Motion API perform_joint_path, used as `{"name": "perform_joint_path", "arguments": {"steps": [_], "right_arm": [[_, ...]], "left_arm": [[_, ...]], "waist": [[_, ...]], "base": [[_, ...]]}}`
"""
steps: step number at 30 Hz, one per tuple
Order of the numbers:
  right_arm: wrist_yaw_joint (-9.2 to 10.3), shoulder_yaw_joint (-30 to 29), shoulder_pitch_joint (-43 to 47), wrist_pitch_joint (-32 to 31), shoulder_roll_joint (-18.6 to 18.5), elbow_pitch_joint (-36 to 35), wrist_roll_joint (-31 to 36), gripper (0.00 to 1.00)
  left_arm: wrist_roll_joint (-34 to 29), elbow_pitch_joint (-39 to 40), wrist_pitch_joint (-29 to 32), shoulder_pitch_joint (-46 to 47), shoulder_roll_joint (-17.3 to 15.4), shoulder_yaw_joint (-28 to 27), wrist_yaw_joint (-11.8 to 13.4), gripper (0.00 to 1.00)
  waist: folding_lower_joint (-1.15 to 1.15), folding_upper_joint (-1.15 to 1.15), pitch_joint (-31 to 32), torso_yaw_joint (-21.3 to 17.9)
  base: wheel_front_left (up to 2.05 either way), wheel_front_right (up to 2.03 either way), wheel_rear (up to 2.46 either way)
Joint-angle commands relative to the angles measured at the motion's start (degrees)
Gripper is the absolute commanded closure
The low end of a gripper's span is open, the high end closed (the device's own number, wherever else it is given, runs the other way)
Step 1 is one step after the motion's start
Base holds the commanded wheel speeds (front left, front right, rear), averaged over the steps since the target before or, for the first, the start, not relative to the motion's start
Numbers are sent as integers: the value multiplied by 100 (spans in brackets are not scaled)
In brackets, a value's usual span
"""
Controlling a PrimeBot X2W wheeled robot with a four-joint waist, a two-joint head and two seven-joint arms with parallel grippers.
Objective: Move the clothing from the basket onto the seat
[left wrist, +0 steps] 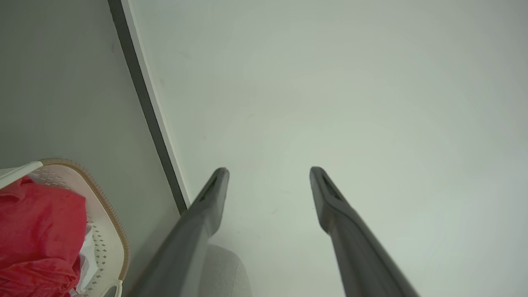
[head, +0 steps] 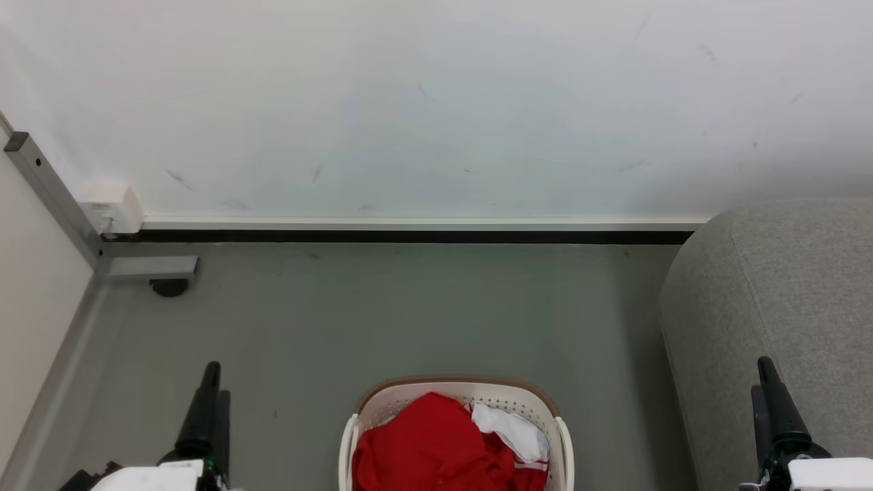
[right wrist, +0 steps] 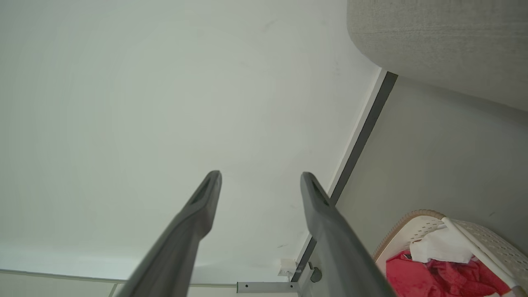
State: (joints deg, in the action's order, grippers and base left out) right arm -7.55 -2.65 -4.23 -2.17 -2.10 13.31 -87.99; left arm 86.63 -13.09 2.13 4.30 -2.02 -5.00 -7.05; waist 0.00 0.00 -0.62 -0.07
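Red clothing [head: 436, 447] with a white patch lies heaped in the white basket [head: 455, 391] with a brown rim, on the floor at the bottom middle of the head view. The grey sofa seat [head: 784, 300] rises at the right. My left gripper [head: 210, 382] stands at the lower left, well left of the basket, and my right gripper [head: 767, 378] at the lower right, in front of the sofa. In the left wrist view the left gripper [left wrist: 268, 175] is open and empty, with the clothing [left wrist: 37, 231] at its lower left. The right gripper [right wrist: 260, 179] is open and empty too, the basket [right wrist: 416, 222] at its lower right.
A white wall [head: 436, 102] with a dark baseboard [head: 409, 236] runs across the back. A grey metal frame foot with a caster [head: 153, 269] stands at the left by a pale panel [head: 34, 300]. Grey floor [head: 409, 314] lies between basket and wall.
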Motion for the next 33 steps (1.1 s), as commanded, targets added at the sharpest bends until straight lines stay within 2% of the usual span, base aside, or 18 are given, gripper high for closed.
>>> {"name": "perform_joint_path", "arguments": {"steps": [1,13,33], "right_arm": [[2,53,-180,78,-53,-167,253,0],[3,195,-258,360,-62,-391,1598,0],[5,552,-312,744,-74,-558,3998,0]], "left_arm": [[-253,170,-76,153,-42,-2,-16,0],[-1981,394,-356,122,-55,-51,-23,0],[-4156,577,-741,52,-72,227,166,0]], "waist": [[0,0,-3,-9],[0,0,-23,-52],[0,0,-13,-54]], "base": [[0,0,0],[0,0,0],[0,0,0]]}}
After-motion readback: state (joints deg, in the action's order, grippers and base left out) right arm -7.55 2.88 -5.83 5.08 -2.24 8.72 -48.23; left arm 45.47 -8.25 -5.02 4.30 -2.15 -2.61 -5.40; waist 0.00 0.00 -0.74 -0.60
